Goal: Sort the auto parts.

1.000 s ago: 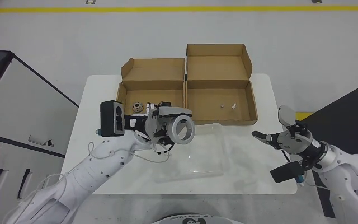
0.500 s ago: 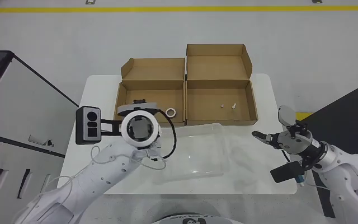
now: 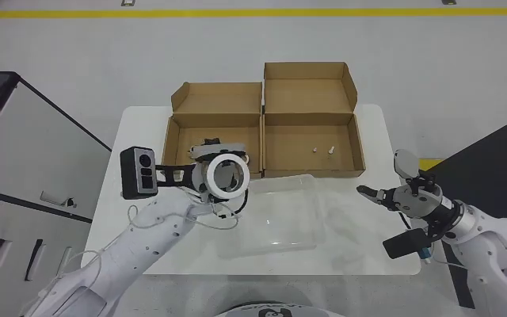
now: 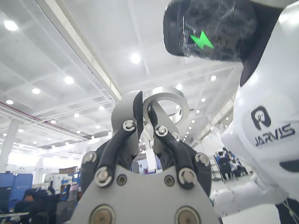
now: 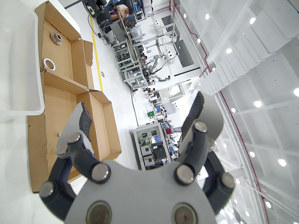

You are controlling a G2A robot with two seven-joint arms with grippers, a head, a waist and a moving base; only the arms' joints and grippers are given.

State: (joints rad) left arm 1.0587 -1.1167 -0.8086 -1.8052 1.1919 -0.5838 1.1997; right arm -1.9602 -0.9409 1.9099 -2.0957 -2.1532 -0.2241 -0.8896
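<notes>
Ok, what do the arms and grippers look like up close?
Both arms have white shells. The left gripper and right gripper match: grey base plate, black linkages with silver pins, grey fingers with black pads. A thin pale cable loops beside the left arm, and a black box sits on its wrist.

Bright, even light floods the white table (image 3: 364, 238), shadows faint. Ceiling lamps (image 4: 135, 57) flare in both wrist views; straight beams (image 4: 77, 45) bow near the edges.
</notes>
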